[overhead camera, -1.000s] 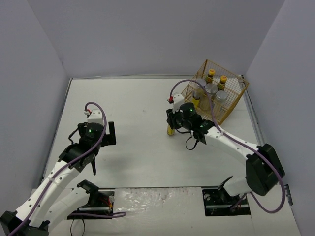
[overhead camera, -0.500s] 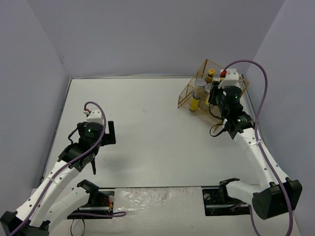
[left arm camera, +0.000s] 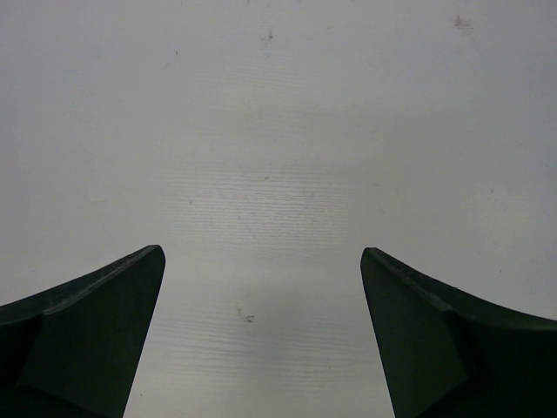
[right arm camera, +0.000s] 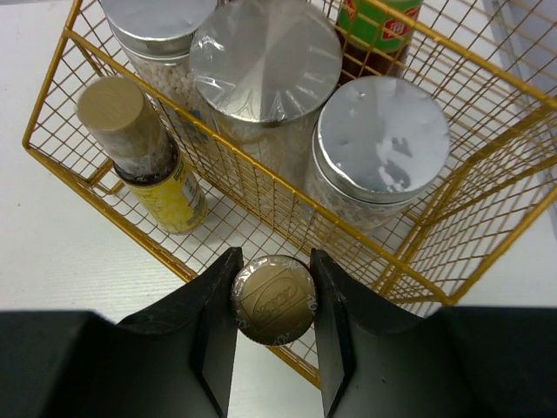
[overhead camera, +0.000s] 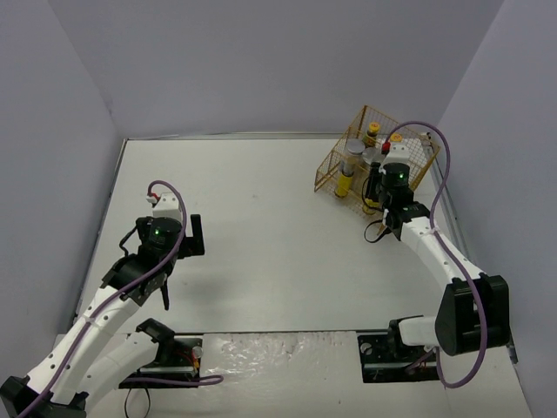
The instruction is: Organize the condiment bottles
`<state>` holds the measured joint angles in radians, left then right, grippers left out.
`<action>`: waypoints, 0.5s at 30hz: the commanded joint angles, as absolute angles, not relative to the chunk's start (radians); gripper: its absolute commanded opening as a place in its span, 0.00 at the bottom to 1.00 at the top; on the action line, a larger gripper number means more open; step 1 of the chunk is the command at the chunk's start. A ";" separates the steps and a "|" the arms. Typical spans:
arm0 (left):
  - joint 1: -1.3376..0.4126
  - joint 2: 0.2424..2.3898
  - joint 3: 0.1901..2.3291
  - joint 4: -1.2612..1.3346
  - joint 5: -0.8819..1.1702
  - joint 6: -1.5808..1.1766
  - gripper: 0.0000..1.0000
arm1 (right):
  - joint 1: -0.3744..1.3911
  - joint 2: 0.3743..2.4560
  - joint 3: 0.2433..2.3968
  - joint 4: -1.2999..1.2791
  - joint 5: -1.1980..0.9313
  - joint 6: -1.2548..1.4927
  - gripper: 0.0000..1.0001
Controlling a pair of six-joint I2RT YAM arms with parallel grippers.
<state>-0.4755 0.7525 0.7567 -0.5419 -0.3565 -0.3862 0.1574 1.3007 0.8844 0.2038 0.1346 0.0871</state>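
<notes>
**Op:** Status on the R side?

**Spotter:** Your right gripper [right arm camera: 272, 261] is clamped on the round gold cap of a condiment bottle [right arm camera: 272, 300]. It hangs right at the near wall of the gold wire basket [right arm camera: 48, 83]. Can't tell from the wrist cam whether it's inside the rim or just outside.

**Op:** What's in there?

**Spotter:** Three pale jars [right arm camera: 265, 57] w/ flat silver lids, the nearest jar [right arm camera: 383, 139] just beyond that wall. Also a tan-capped bottle [right arm camera: 144, 161] w/ yellow label, and a green-and-red-labelled bottle [right arm camera: 379, 22] at the back. Tight.

**Op:** So what bites me?

**Spotter:** Prob. the wire. If you lower w/o clearing the rim, the base could catch it and twist in the pads, or shove the basket. Set it too close and it may knock the nearest jar or land tilted against the mesh. You're holding by the cap only, so any snag levers it.

**Op:** L arm?

**Spotter:** Your left gripper [left arm camera: 261, 261] is spread wide w/ nothing in it, over the bare white table [left arm camera: 278, 104]. It's well apart, so no risk there.
</notes>
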 commanded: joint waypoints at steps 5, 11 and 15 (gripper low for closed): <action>-0.466 0.752 0.783 -0.488 -0.359 -0.373 0.93 | 0.155 1.360 0.859 0.468 0.114 0.134 0.00; -0.465 0.753 0.782 -0.488 -0.357 -0.374 0.93 | 0.153 1.355 0.858 0.450 0.120 0.153 0.26; -0.465 0.753 0.782 -0.489 -0.357 -0.374 0.93 | 0.154 1.305 0.866 0.403 0.131 0.153 0.48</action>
<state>-0.4755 0.7525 0.7567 -0.5407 -0.3561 -0.3830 0.1569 1.3804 0.8383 0.3412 0.1162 0.1331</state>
